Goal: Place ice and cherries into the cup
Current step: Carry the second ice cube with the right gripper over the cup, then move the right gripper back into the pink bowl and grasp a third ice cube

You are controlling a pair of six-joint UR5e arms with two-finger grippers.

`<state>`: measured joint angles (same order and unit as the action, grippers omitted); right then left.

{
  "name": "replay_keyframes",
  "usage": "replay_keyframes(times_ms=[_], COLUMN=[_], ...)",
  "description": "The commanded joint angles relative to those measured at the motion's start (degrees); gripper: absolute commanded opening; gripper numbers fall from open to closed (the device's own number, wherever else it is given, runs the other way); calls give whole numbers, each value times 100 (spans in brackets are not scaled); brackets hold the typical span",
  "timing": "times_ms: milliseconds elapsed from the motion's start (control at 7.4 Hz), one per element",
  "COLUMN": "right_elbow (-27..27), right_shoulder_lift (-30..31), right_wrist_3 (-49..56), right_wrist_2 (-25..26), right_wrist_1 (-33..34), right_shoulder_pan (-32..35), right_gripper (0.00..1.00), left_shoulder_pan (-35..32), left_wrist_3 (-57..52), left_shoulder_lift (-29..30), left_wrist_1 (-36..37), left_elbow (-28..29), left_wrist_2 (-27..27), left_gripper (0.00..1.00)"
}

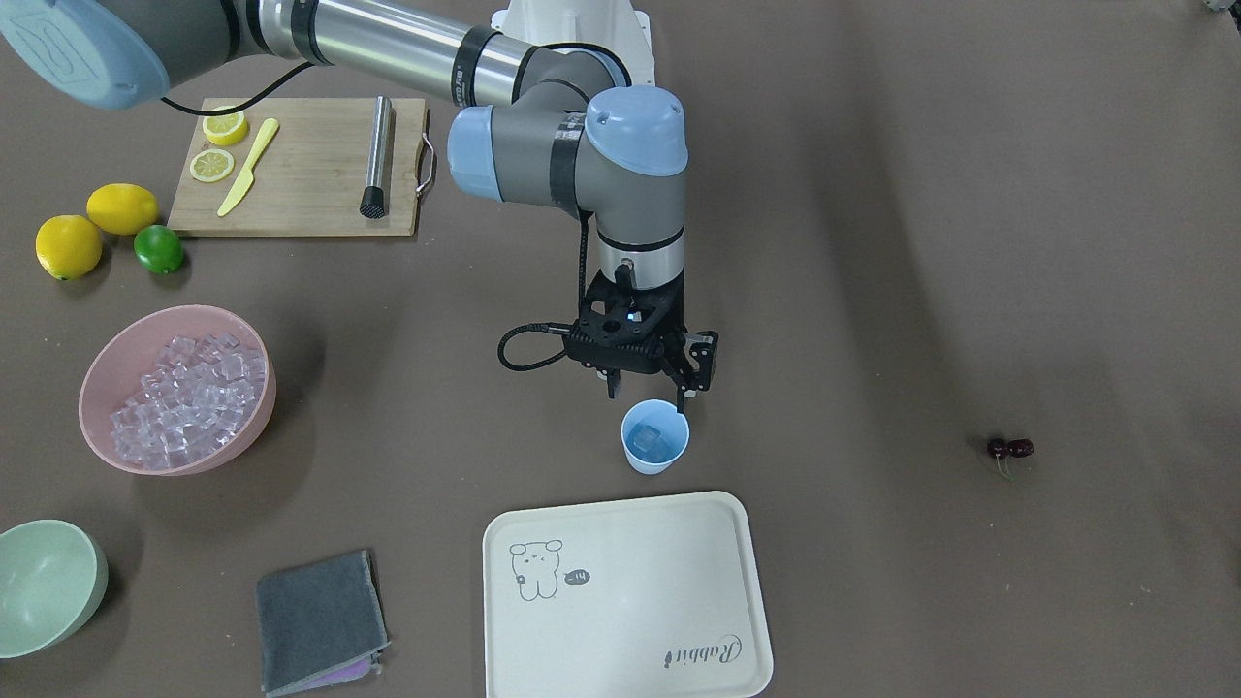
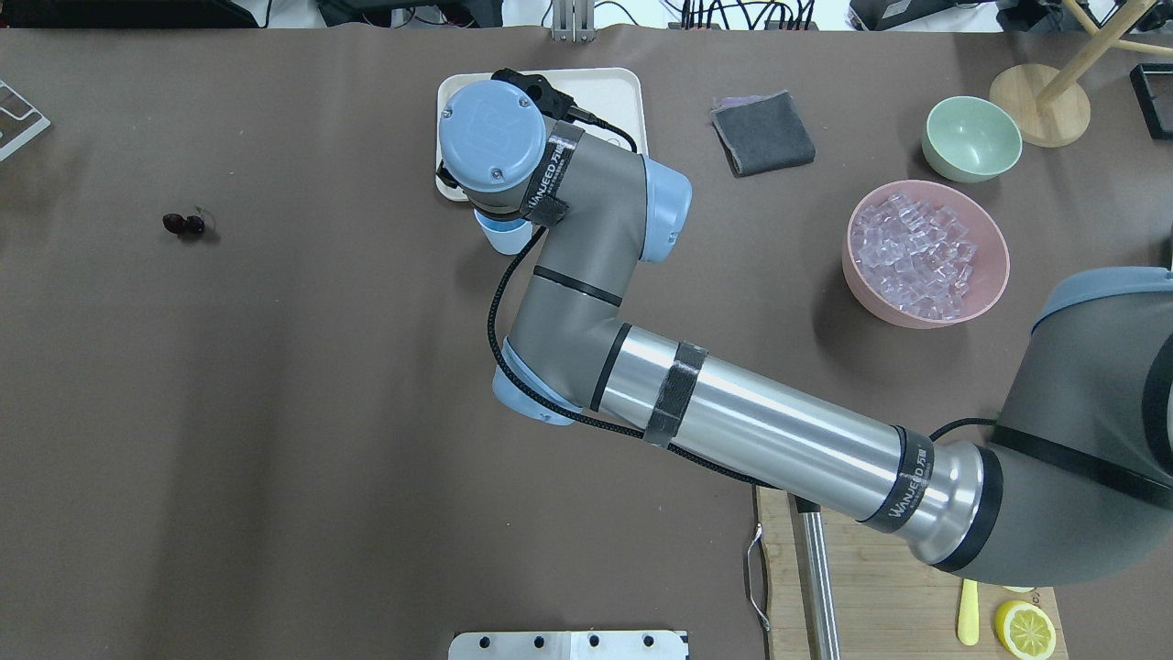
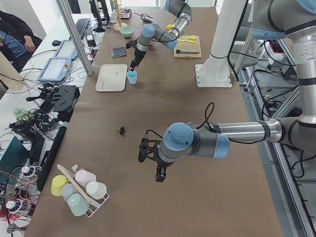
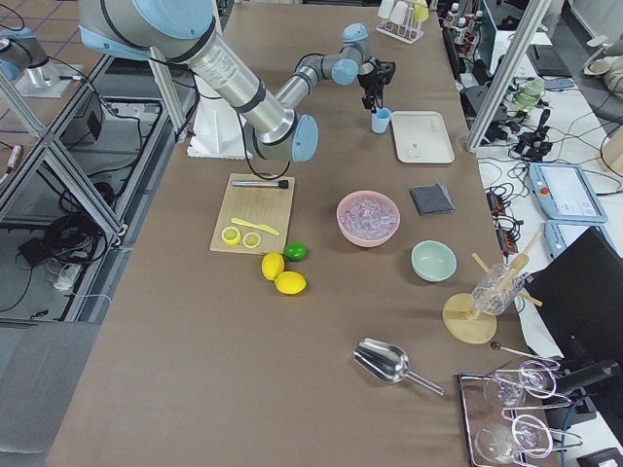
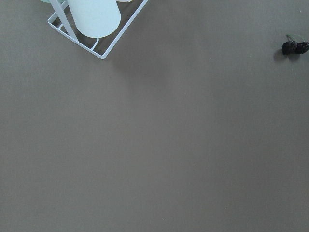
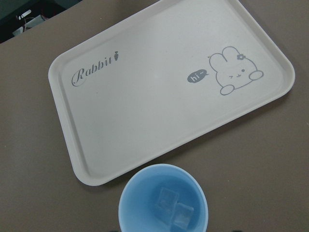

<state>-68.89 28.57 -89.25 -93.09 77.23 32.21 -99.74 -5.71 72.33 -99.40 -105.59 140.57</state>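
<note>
The light-blue cup (image 1: 655,450) stands on the table just behind the cream tray. It holds two clear ice cubes (image 6: 167,198). My right gripper (image 1: 652,386) hangs just above the cup's rim, open and empty. Many more ice cubes (image 1: 184,399) fill the pink bowl (image 1: 105,366). The dark cherries (image 1: 1009,448) lie alone on the table far from the cup, and also show in the left wrist view (image 5: 294,47). My left gripper (image 3: 159,173) hovers over bare table near the cherries (image 3: 121,130); it is wide open.
A cream rabbit tray (image 1: 630,620), a grey cloth (image 1: 318,620) and a pale green bowl (image 1: 44,582) lie by the operators' edge. A cutting board (image 1: 301,194) carries lemon slices, a yellow knife and a muddler. Two lemons and a lime (image 1: 158,249) sit beside it. A cup rack (image 5: 91,19) stands near my left wrist.
</note>
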Motion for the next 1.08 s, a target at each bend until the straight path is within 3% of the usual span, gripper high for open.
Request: replay_keyframes(times_ms=[0,135,405,676,946], right_elbow=[-823,-1385,-2301,-2375,-2743], right_shoulder_lift=[741,1355,2613,3406,4241], right_wrist_3=[955,1510,3028,4775,5800], right_wrist_2=[-462,-787,-1945,-2264,-2591], right_wrist_1=[46,46,46,-24,-42], right_shoulder_pan=[162,459,1450,2110,2596], right_gripper=[79,78,76,74,74], left_shoulder_pan=[-2,-2,-11,-11,-11], left_wrist_3=[0,0,0,35,35], left_shoulder_lift=[0,-9,-9,-9,0], left_wrist_1=[0,0,0,0,0], left_elbow=[3,-14,-23,-41,-41], left_wrist_2=[6,6,6,6,6], left_gripper=[98,98,98,98,98])
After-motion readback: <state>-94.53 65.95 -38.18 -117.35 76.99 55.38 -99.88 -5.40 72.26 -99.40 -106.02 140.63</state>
